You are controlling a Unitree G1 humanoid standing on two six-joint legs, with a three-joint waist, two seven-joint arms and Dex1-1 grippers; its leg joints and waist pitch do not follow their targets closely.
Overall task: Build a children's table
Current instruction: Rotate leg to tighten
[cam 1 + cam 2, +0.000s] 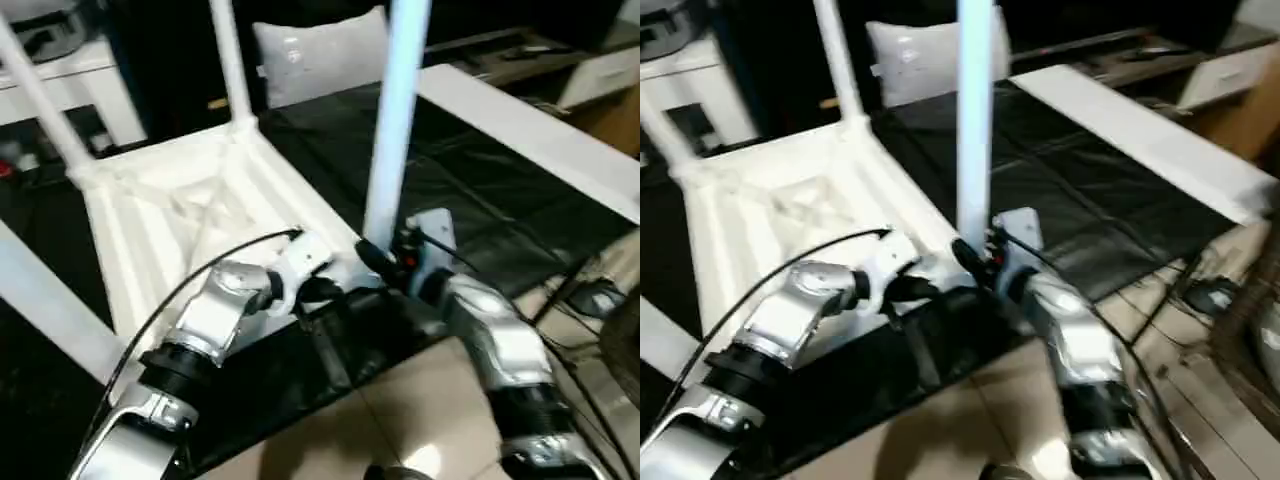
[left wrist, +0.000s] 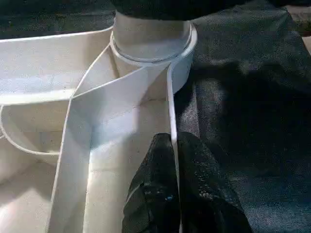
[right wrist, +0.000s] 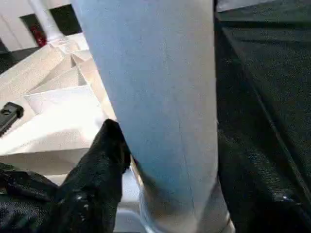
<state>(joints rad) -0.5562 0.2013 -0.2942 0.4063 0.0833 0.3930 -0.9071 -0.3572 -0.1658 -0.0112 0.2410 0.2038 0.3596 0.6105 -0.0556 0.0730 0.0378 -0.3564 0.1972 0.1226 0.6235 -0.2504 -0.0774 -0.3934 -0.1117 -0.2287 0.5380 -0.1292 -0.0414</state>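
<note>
Upside down on a black cloth [image 1: 470, 190], the white plastic tabletop [image 1: 190, 220] lies with its ribbed underside up, thin diagonal ribs crossing between straight walls. Four legs stand in view: one [image 1: 395, 110] rises from the near corner socket [image 2: 155, 48], a round collar at the tabletop's edge, two more [image 1: 228, 60] [image 1: 35, 90] stand at the far corners, and a fourth shows at the lower left. All four are smooth, long white tubes.

The right gripper [image 1: 385, 262] reaches in low at the base of the near leg, its silver forearm [image 1: 500, 340] angled up from the lower right. In the right wrist view, one black finger [image 3: 104, 165] presses against one side of the tube just above the socket and the other shows dark at the opposite side, so the pincer is closed around the leg.

The left gripper [image 1: 318, 290] comes in from the lower left, wrist bent, a black cable [image 1: 190, 280] looping over the forearm. In the left wrist view its two textured black fingers [image 2: 155, 184] straddle the thin upright edge wall of the tabletop, one on each side and narrowly set, pinching that rim just near the socket.

Beyond the cloth runs a long white board [image 1: 540, 130]. A white cushion [image 1: 320, 50] sits behind the tabletop, and pale floor tiles [image 1: 400, 420] show below the arms.
</note>
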